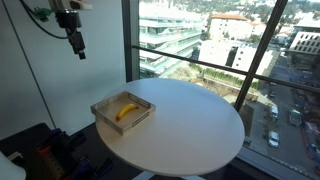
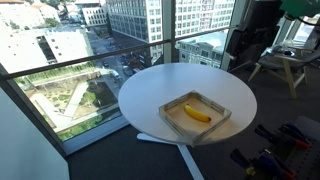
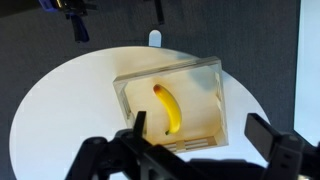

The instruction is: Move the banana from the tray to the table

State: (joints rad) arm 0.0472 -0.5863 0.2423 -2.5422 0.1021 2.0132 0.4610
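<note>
1. The banana (image 1: 125, 111) lay flat on the pale bottom of the tray (image 1: 108, 121), roughly in the middle, clear of all four low walls.
2. The tray sat on the round white tabletop (image 1: 190, 125), close to one edge rather than at the center.
3. In both exterior views the banana (image 2: 197, 114) showed as a short yellow curve, much shorter than a side of the tray (image 2: 215, 131).
4. The gripper (image 1: 77, 50) hung high in the air, well above the tray.
5. In the wrist view the gripper (image 3: 198, 128) had its fingers (image 3: 136, 124) spread wide, with nothing between them.
6. The same view looked down on the banana (image 3: 168, 108), which lay inside the tray (image 3: 214, 95) with its dark tips visible, and white tabletop (image 3: 70, 100) showed around most of the tray.
7. Tall windows (image 1: 230, 40) stood behind the tabletop, with city buildings beyond the glass.
</note>
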